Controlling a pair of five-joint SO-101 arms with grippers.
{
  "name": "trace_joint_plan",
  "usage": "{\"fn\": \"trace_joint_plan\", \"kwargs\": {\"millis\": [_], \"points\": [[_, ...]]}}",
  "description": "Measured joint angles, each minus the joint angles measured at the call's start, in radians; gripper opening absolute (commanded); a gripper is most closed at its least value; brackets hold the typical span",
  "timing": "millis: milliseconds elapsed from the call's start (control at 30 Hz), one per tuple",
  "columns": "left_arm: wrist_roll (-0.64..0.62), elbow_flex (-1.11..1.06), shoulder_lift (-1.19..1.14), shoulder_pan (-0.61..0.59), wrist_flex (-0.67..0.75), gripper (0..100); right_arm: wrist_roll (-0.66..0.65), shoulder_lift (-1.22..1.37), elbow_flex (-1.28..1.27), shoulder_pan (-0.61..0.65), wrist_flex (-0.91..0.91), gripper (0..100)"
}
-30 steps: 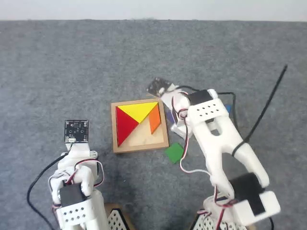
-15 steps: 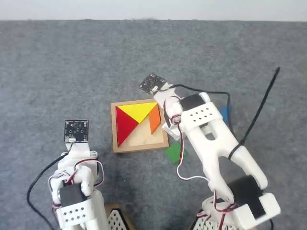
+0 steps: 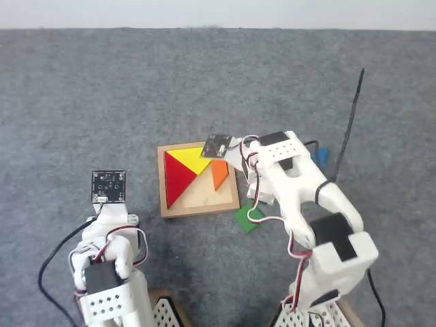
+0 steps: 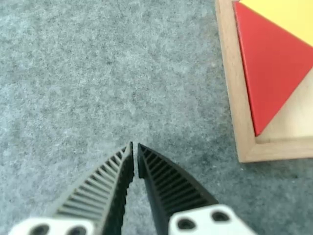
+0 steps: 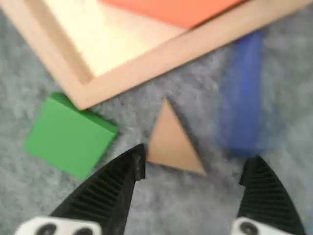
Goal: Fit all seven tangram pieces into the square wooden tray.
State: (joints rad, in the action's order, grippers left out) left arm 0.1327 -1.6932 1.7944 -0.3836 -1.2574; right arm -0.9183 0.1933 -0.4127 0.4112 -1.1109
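Grey, felt-like worktop [image 3: 102,88] lies open across the whole upper half and the left of the high view. The square wooden tray [image 3: 201,208] sits near the middle of that view. A yellow triangle [image 3: 191,160] lies along its upper edge, a red triangle [image 3: 177,178] along its left edge and an orange piece [image 3: 219,175] against its right edge. Bare wood shows in the lower right part. The right arm [image 3: 293,184] crowds the tray's right rim, and its camera board covers the tray's upper right corner. A green square [image 3: 246,218] lies on the worktop just off the lower right corner, half under the arm's cables. A light blue piece [image 3: 320,158] shows as a sliver beyond the arm. In the right wrist view the right pincer [image 5: 190,166] is spread wide and holds nothing. A tan triangle [image 5: 172,142] lies between its fingers, one corner just beside a fingertip [image 5: 137,159]. The green square [image 5: 68,136] and a blurred blue piece [image 5: 242,93] flank it, both close to the tray rim [image 5: 195,46]. The left pincer [image 4: 135,147] is closed tip to tip on nothing, over bare worktop and well short of the tray edge [image 4: 232,98]. The left arm [image 3: 109,266] sits at the lower left of the high view.
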Motion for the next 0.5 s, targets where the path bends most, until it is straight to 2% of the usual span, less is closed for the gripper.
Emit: {"fn": "trace_joint_plan", "kwargs": {"millis": [100,300,500], "points": [[0.000,0.000,0.000,0.000,0.000,2,-0.075,0.046,0.012,0.005,-0.002,22.9],[0.000,0.000,0.000,0.000,0.000,2,-0.083,0.084,0.087,-0.002,-0.011,17.5],[0.000,0.000,0.000,0.000,0.000,2,-0.080,0.087,0.112,0.014,-0.026,2.3]]}}
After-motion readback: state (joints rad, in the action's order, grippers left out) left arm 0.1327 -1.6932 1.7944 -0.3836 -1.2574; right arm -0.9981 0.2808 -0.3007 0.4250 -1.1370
